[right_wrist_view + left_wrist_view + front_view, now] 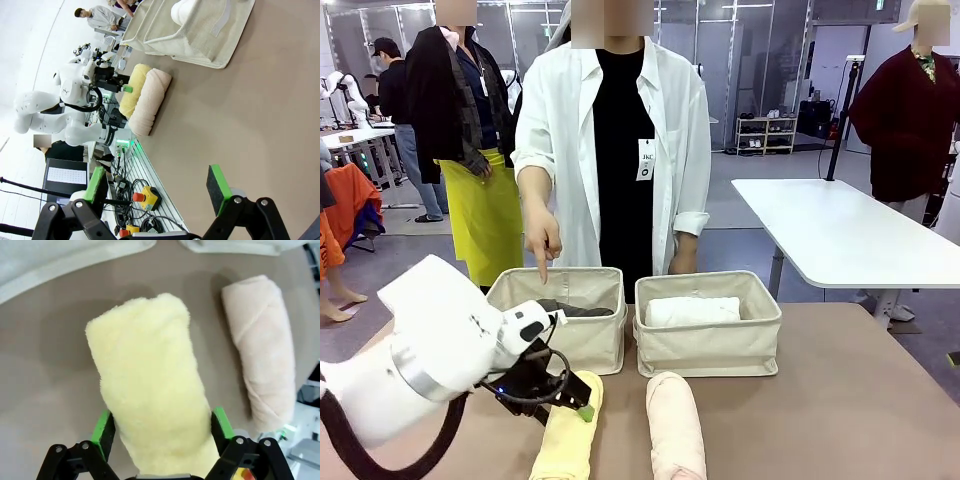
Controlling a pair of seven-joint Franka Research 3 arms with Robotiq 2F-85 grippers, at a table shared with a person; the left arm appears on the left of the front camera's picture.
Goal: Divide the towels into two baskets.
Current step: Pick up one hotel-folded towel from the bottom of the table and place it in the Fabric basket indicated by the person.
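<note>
A beige canvas left basket [582, 345] and a matching right basket [712, 350] are set side by side, just apart, on the table [840, 400]. A dark grey towel [582, 309] is laid in the left basket, and a rolled white towel [693, 311] in the right. In front of them, a rolled yellow towel [568, 432] and a rolled pale pink towel [675, 425] are laid lengthwise on the tabletop, near each other but apart.

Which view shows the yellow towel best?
Left wrist view: the yellow towel lies close up between the pads of the left gripper. Front view: that arm covers part of it. Right wrist view: small, distant, beside the pink towel.
</note>
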